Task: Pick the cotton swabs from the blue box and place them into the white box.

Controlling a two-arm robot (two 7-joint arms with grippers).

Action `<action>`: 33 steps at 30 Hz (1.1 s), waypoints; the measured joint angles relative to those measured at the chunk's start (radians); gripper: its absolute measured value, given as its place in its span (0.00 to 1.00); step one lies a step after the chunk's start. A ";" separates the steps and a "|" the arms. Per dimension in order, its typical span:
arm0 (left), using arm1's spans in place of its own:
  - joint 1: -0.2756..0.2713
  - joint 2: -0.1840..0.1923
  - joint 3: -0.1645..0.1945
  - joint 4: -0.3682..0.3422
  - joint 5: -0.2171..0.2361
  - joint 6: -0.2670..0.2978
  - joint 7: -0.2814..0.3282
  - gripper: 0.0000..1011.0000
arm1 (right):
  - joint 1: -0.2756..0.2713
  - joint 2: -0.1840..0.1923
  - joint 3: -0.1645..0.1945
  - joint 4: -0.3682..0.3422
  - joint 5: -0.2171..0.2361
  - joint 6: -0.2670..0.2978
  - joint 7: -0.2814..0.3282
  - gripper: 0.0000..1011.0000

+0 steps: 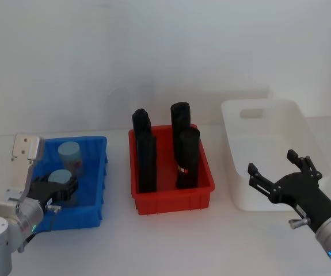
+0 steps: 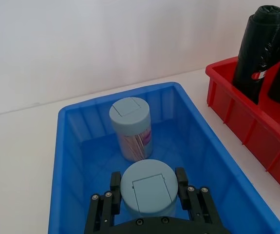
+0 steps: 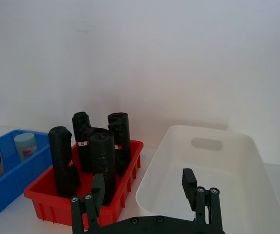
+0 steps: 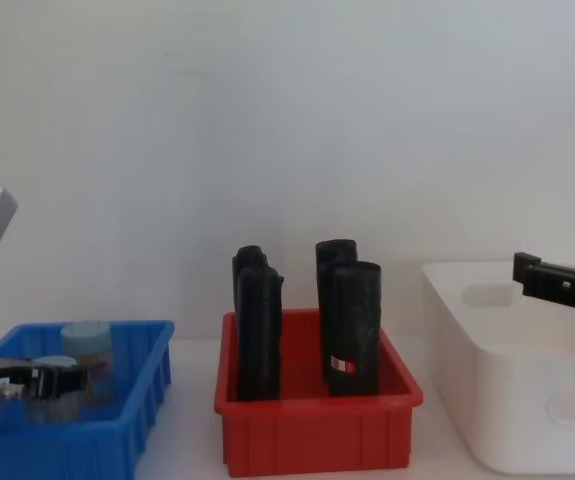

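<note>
Starting is about all that looks done. The left tool (image 2: 147,176) is down inside the blue box (image 2: 86,126), its fingers hugging both sides of the near swab jar (image 2: 147,197). The far swab jar (image 2: 130,126) stands just past the tool. Both jars must go to the white box (image 1: 280,123), well away from this tool, beyond the red bin (image 1: 174,201) of black rolls (image 1: 147,164). The right tool (image 1: 272,163) hangs wide open at the white box's front, holding nothing. The left wrist view shows fingers touching the lid's sides. The chest view shows that jar low in the box, not lifted. The right wrist view shows the white box bare inside.
</note>
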 joint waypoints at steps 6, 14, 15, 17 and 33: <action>0.002 0.003 -0.003 -0.019 0.013 0.004 0.000 0.66 | 0.000 0.000 0.000 0.000 0.000 0.000 0.000 0.99; 0.017 0.019 -0.011 -0.109 0.033 0.035 -0.007 0.66 | 0.000 0.000 0.000 0.000 0.000 0.000 0.000 0.99; 0.019 0.021 -0.013 -0.120 0.036 0.040 -0.009 0.66 | 0.000 0.000 0.000 0.000 0.000 0.000 0.000 0.99; 0.022 0.025 -0.015 -0.145 0.039 0.051 -0.016 0.66 | 0.000 0.000 0.000 0.000 0.000 0.000 0.000 0.99; 0.032 0.064 -0.032 -0.357 0.042 0.169 -0.144 0.66 | 0.000 0.000 0.000 0.000 0.000 0.000 0.000 0.99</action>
